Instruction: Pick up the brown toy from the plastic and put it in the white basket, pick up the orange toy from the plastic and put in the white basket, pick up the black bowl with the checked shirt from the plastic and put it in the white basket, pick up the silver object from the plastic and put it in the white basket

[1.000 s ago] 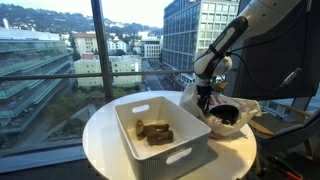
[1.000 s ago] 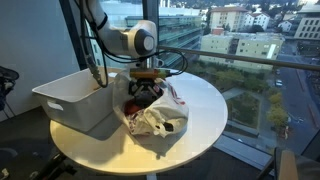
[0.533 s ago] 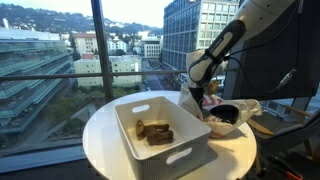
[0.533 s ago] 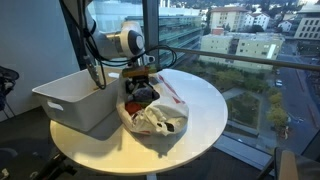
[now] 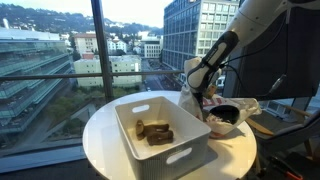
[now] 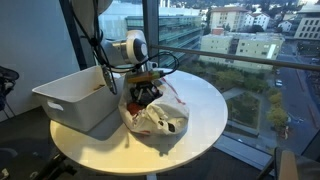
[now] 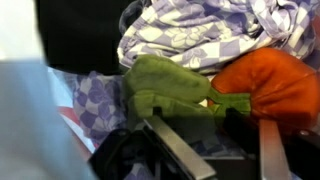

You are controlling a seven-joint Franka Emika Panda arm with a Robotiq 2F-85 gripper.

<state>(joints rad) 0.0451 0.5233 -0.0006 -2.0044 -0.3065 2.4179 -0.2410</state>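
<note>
Soft daylight enters through the windows, the room beyond the pale tabletop [image 5: 105, 130] is dim, and the close wrist view is blurred.

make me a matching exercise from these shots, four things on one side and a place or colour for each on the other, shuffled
Things
1. brown toy
2. orange toy
3. checked shirt
4. white basket

Place or colour
a. purple and white
b. lying inside the white basket
c. standing on the round table
d. has a green part on it, right next to the checked shirt

Pairs: 1-b, 2-d, 3-a, 4-c
</note>
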